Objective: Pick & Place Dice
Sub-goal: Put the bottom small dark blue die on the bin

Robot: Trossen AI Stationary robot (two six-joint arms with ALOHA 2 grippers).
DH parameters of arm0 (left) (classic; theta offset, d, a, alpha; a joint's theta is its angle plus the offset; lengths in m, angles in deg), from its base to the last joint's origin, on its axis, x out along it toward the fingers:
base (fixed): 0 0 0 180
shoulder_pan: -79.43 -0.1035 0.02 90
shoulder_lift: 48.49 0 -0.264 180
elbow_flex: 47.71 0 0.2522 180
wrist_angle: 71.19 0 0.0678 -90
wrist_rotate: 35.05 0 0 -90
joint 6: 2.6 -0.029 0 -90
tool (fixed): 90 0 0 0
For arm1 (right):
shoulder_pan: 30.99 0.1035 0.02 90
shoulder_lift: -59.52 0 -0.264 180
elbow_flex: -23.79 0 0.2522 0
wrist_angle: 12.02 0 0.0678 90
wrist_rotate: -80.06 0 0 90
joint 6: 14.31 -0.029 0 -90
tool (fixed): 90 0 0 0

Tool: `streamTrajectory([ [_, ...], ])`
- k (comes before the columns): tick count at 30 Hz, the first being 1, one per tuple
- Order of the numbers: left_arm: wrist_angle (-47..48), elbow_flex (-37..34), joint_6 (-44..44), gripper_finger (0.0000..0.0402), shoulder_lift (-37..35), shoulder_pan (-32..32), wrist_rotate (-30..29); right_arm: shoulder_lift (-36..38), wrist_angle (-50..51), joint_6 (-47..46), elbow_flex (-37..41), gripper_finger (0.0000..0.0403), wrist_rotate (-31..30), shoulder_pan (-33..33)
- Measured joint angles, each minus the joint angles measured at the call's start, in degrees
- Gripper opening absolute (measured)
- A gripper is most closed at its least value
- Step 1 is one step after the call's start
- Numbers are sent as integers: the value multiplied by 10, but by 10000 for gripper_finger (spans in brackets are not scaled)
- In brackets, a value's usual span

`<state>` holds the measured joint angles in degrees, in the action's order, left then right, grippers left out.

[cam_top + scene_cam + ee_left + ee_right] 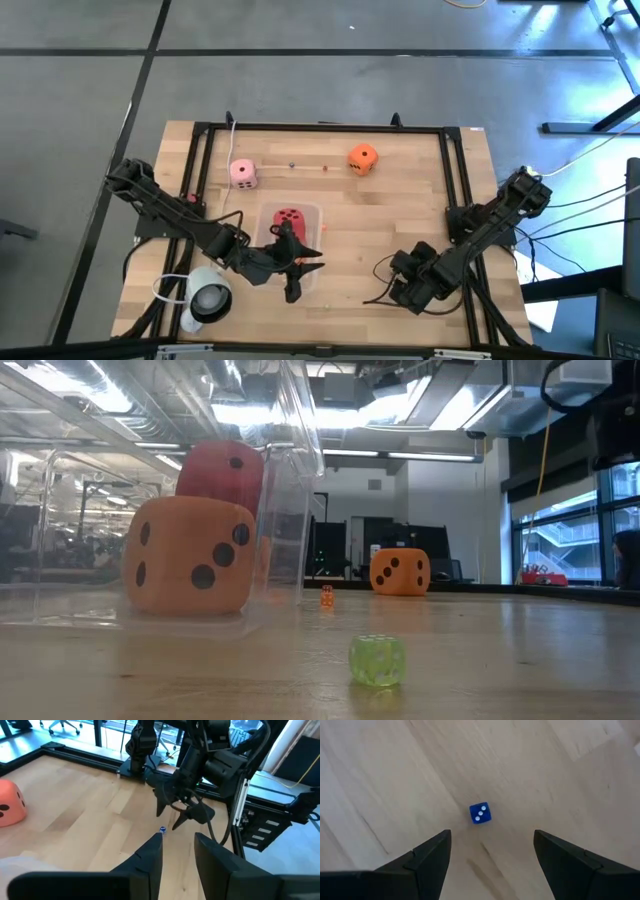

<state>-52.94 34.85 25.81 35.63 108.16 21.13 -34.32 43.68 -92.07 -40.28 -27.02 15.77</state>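
Wooden table (400, 205) is being worked | red die (290, 216) and orange die (190, 555) are lying in clear box (320, 228); pink die (243, 173) and second orange die (362, 159) are sitting well apart near far edge | left gripper (178, 840) is being held over box, fingers partly apart, empty | right gripper (492, 835) is being held wide open, empty, above small blue die (480, 813) | advice: left fingers should probably be widened and pink die straddled squarely from above.

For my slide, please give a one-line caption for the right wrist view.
Right gripper, fingers open, hangs over a small blue die lying on the wooden table.
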Motion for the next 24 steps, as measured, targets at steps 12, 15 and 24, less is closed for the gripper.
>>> streamTrajectory([
  [12,0,0,-2,102,0,0,4,-3,-24,81,0,283,-6,-31],
  [15,0,0,-3,102,0,0,4,-3,-31,93,3,283,-5,-38],
  [24,0,0,-3,102,0,0,4,-3,-73,108,37,283,30,-43],
])
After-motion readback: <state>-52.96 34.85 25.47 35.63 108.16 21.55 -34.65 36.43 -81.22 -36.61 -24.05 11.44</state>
